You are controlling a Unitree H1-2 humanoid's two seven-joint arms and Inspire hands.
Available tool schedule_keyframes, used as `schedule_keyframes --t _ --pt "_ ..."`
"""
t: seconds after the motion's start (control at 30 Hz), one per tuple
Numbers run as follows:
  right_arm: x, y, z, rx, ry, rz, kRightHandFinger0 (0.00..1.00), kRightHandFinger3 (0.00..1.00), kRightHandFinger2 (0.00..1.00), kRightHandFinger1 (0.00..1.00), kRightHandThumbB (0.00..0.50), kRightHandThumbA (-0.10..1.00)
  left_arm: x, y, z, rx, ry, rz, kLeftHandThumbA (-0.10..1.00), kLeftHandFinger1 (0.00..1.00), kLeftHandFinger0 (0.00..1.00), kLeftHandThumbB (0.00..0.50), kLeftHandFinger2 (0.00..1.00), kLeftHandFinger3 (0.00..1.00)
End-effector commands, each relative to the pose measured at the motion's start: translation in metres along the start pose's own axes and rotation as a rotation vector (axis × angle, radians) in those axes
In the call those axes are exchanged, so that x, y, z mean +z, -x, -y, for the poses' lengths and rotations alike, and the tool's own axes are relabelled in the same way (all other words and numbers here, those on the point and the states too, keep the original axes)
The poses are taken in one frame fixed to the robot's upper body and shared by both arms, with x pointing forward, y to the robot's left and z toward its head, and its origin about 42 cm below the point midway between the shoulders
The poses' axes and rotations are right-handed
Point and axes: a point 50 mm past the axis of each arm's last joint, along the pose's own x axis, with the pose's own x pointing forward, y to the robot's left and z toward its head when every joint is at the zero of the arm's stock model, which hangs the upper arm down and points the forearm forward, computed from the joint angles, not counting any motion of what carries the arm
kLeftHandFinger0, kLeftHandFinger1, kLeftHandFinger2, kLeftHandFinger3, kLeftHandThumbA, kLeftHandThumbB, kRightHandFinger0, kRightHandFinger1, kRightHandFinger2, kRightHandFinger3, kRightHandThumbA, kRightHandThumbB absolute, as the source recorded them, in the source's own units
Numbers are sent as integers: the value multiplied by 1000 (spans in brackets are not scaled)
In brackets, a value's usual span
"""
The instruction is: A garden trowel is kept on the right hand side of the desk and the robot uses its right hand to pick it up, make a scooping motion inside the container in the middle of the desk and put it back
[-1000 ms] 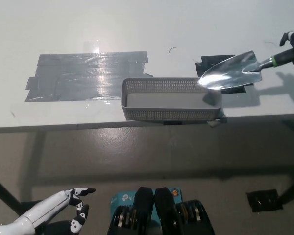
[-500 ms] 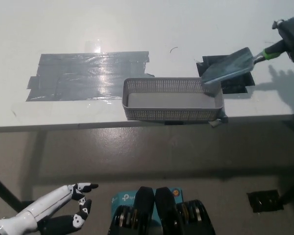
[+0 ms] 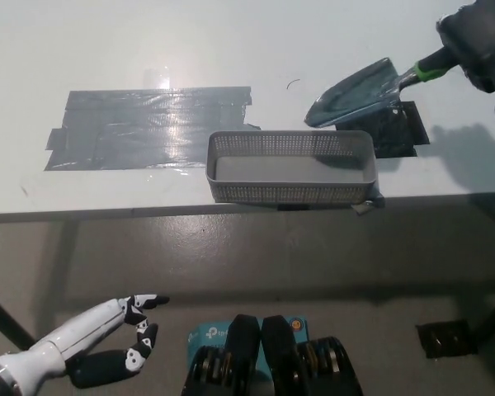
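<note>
Trowel (image 3: 355,92) has swung left, grey blade tip near container's (image 3: 290,167) far rim.

A white tabletop (image 3: 231,41) fills the upper half, light glaring off a grey tape patch (image 3: 148,128) left of middle. Below its front edge lies dull grey-brown floor (image 3: 313,264), a black square (image 3: 442,338) at lower right.
</note>
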Motion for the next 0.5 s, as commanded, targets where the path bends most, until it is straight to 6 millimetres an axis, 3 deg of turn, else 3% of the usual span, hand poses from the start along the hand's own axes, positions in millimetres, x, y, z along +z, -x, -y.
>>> schedule_keyframes --t 0.0,0.1,0.13,0.17,0.23,0.3,0.33,0.37,0.43,0.47 --pt "-6 8 14 -134 92 -7 0 142 326 13 8 52 7 0 -10 1 -39 5 1000 969 1000 332 992 1000" --pt "-3 10 11 -129 75 7 0 78 407 26 5 31 8 0 -11 6 -46 6 1000 968 1000 338 990 1000" --pt "-4 8 4 -102 90 -3 0 225 457 63 13 19 9 0 -14 7 -52 7 1000 972 1000 317 995 1000" --pt "-5 8 1 -96 97 -5 0 299 497 94 12 -11 9 0 -14 9 -54 8 1000 971 1000 313 993 1000" --pt "-9 8 -4 -86 115 -12 0 275 501 106 15 -64 9 0 -15 11 -59 7 1000 968 1000 312 993 1000" --pt "-13 4 -9 -40 134 -43 0 403 509 144 0 -44 9 0 -16 17 -48 11 1000 963 1000 307 989 1000" --pt "-16 4 -10 -28 148 -54 67 521 527 225 20 -14 10 0 -16 18 -52 11 1000 962 1000 307 989 1000" --pt "-17 3 -11 -20 165 -56 9 546 421 152 15 -13 10 0 -16 18 -54 10 1000 961 1000 314 988 1000" --pt "-20 1 -16 -8 163 -55 0 567 314 103 5 -50 10 0 -16 18 -58 8 1000 962 1000 312 988 1000" --pt "-20 -1 -18 -7 169 -61 0 511 236 21 5 -57 10 1 -16 18 -62 6 1000 963 1000 317 988 1000"
